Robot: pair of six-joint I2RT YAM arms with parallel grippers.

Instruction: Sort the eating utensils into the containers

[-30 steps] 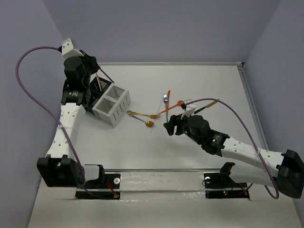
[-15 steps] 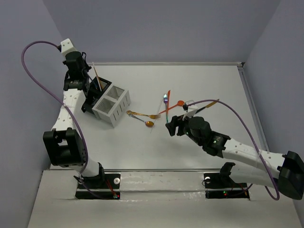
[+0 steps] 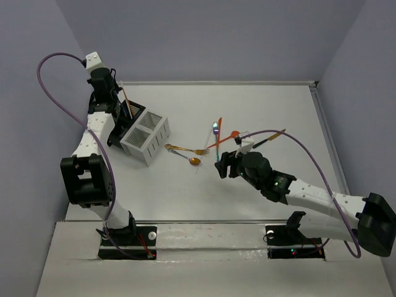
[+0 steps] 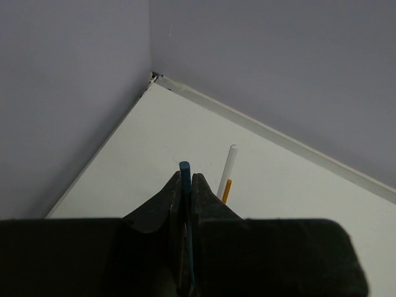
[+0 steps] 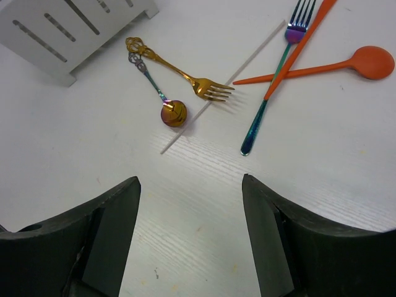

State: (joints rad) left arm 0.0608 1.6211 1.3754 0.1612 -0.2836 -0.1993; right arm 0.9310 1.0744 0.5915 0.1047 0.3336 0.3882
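Where left gripper (image 4: 187, 178) clamps — blue utensil (image 4: 184, 167).

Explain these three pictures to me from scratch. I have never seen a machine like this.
These are two robot arms bolted at the near edge of a white table. The overhead picture looks down from behind them. The other two come from cameras on each wrist, so the dark shapes at the bottom are the arm's own fingers. By the left arm stand a black caddy and a white caddy. Loose in the middle lie a gold fork, a small spoon, a white stick, an orange-red spoon and a blue-green fork. The left gripper is shut on a slim blue utensil, near the black caddy. The right gripper is open and holds nothing.
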